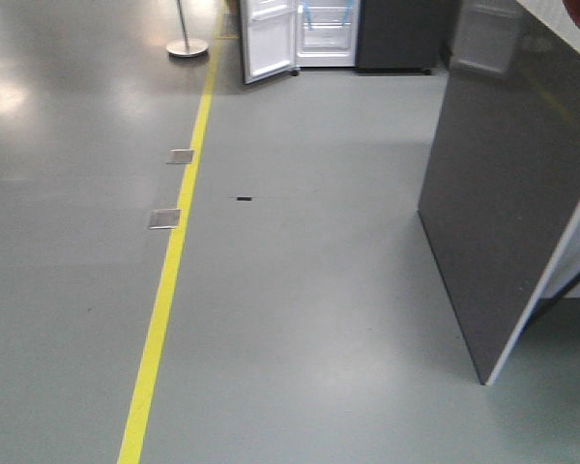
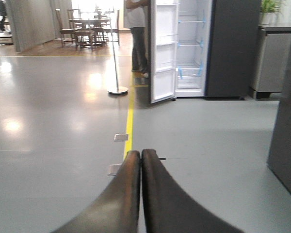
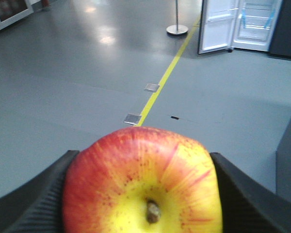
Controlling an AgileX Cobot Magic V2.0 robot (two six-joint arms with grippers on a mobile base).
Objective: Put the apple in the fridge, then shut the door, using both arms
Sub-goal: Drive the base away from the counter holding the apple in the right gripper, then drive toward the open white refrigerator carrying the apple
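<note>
Because the small round red and yellow apple (image 3: 143, 165) has to ride a long way to the tall dark grey fridge (image 2: 233, 48), the right black claw (image 3: 143, 194) squeezes it from both sides. One ribbed black finger (image 3: 34, 204) presses on each side, and the little brown stem points at the camera. I think the hold is tight so the apple does not drop on the way. The apple is far from the fridge, across a wide stretch of shiny grey floor (image 1: 300, 309). The tall narrow door (image 2: 164, 53), white on the inside, stands swung wide open beside the fridge. That leaves the white shelves with blue tape (image 2: 190, 48) in plain sight and ready for the apple. The left black claw (image 2: 140, 158) holds nothing. Its two curved fingers are pressed together at the tips, and it points toward the fridge. I think it is empty so it can push the door shut later. A long yellow line (image 1: 174, 261) on the floor runs up toward the open door. A thin silver pole on a round foot (image 2: 117, 90) stands near the door, on the side away from the shelves. A person in dark trousers (image 2: 138, 43) stands behind the door. A big dark grey panel (image 1: 503, 193) stands much nearer the robot than the fridge does. I think the robot must roll closer first and take care not to bump that panel.
</note>
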